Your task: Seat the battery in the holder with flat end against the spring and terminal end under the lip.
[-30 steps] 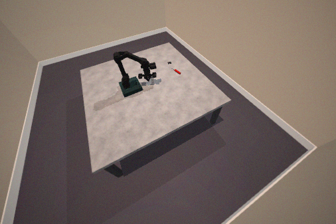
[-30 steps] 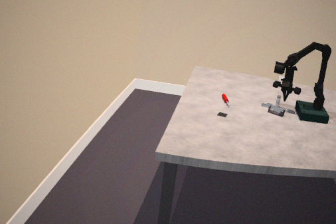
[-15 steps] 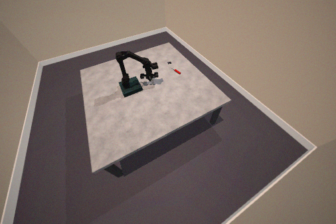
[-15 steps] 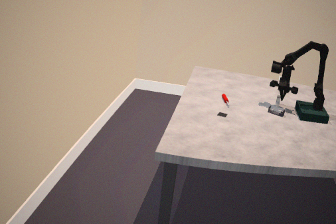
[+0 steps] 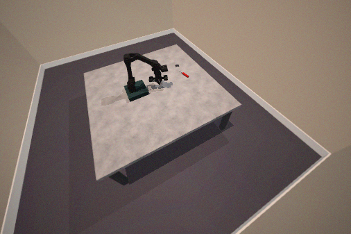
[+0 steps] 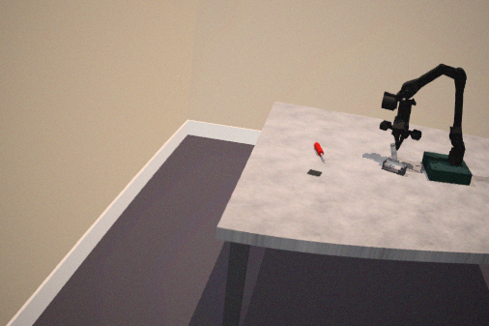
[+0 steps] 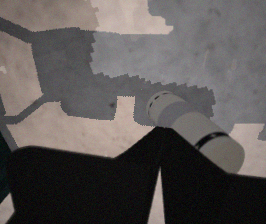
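Observation:
My gripper (image 5: 159, 82) (image 6: 397, 148) (image 7: 162, 135) is shut, with nothing between its fingertips, and points down. A pale battery (image 6: 393, 152) (image 7: 194, 130) stands steeply tilted right beside the fingertips; a dark ring shows near its closer end in the wrist view. Whether the fingers touch it, I cannot tell. The small grey holder (image 6: 394, 167) lies on the table just below the battery in the exterior view. Whether the battery's low end rests in the holder or behind it is too small to tell. The spring and lip cannot be made out, and the fingers may hide the holder in the wrist view.
The arm's green base (image 5: 137, 92) (image 6: 446, 169) is close to the holder. Farther out on the table (image 5: 139, 136) (image 6: 338, 209) lie a red-handled screwdriver (image 5: 185, 74) (image 6: 318, 149) and a small dark square (image 5: 177, 65) (image 6: 314, 172). The arm's shadow falls around the battery.

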{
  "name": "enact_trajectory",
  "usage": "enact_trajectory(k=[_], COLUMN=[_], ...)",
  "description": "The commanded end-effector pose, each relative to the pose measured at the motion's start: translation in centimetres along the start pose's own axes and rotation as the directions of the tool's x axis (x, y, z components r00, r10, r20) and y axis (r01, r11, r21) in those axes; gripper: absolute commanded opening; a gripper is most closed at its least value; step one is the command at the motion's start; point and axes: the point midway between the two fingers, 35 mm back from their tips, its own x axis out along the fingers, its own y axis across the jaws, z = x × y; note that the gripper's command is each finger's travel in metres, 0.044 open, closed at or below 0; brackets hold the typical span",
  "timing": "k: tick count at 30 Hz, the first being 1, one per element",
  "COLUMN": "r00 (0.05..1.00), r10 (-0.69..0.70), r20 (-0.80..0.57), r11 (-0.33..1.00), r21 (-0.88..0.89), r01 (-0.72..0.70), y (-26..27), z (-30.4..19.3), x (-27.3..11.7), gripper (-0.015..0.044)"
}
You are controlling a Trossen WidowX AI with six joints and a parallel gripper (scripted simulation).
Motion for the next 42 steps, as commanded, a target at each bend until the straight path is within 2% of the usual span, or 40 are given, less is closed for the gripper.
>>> enact_trajectory(k=[1, 16, 27, 39, 42], r00=[1.0, 1.0, 1.0, 1.0, 1.0], r10=[-0.001, -0.003, -0.003, -0.006, -0.005], r20=[0.002, 0.0, 0.002, 0.001, 0.001], r11=[1.0, 1.0, 1.0, 1.0, 0.989], r21=[-0.005, 0.0, -0.005, 0.001, 0.145], r01=[0.001, 0.003, 0.003, 0.006, 0.004], y=[-0.8, -2.2, -2.4, -2.4, -2.7], z=[0.0, -0.1, 0.0, -0.1, 0.0], x=[0.1, 0.1, -7.7, -7.6, -7.0], gripper=[0.0, 0.0, 0.0, 0.0, 0.0079])
